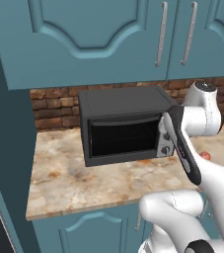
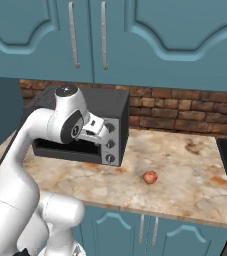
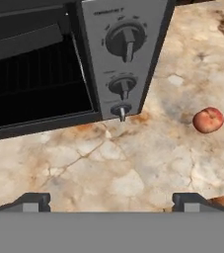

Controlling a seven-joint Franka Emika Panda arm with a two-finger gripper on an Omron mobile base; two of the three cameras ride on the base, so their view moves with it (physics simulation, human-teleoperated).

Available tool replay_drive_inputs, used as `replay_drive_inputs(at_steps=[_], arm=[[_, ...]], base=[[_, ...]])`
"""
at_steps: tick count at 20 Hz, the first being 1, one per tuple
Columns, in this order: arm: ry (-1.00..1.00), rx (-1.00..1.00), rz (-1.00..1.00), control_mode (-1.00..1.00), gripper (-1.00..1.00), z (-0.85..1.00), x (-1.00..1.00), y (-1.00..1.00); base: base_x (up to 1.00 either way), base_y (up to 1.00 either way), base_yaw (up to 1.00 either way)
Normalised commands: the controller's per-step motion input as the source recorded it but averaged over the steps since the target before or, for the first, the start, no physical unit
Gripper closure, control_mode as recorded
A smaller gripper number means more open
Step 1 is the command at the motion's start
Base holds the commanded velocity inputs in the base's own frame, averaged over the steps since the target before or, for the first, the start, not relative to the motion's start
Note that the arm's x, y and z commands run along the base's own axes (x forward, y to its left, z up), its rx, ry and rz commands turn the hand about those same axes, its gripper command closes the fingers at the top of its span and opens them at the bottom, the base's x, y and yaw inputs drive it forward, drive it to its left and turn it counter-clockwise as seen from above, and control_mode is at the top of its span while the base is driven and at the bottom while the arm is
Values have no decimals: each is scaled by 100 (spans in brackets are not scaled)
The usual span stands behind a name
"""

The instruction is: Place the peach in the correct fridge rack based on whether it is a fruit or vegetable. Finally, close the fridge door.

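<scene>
Hovering above the marbled counter [image 3: 108, 168], my gripper [image 3: 111, 200] had its two dark fingertips [image 3: 32, 200] set wide apart at the bottom of the hand view, open and holding nothing. Only bare stone lay between them. A little farther on and off to the right, the peach [image 3: 208, 120] sat alone on the counter, well apart from my fingers. In the right base view the peach [image 2: 150, 177] rested near the counter's front edge, to the right of the toaster oven [image 2: 92, 132]. Beyond my hand stood that oven's grey control panel [image 3: 123, 54] with its three knobs, beside the dark open cavity [image 3: 34, 79]. Behind it ran the brick backsplash [image 2: 185, 115], under teal upper cabinets [image 2: 135, 40].
</scene>
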Motion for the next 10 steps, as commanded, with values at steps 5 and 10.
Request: replay_drive_inputs(at_steps=[5, 10], arm=[[0, 0, -16, -100, -100, -43, -13, -74], [-2, 0, -12, -100, -100, -43, -3, -80]], base=[[0, 0, 0], [0, 0, 0]])
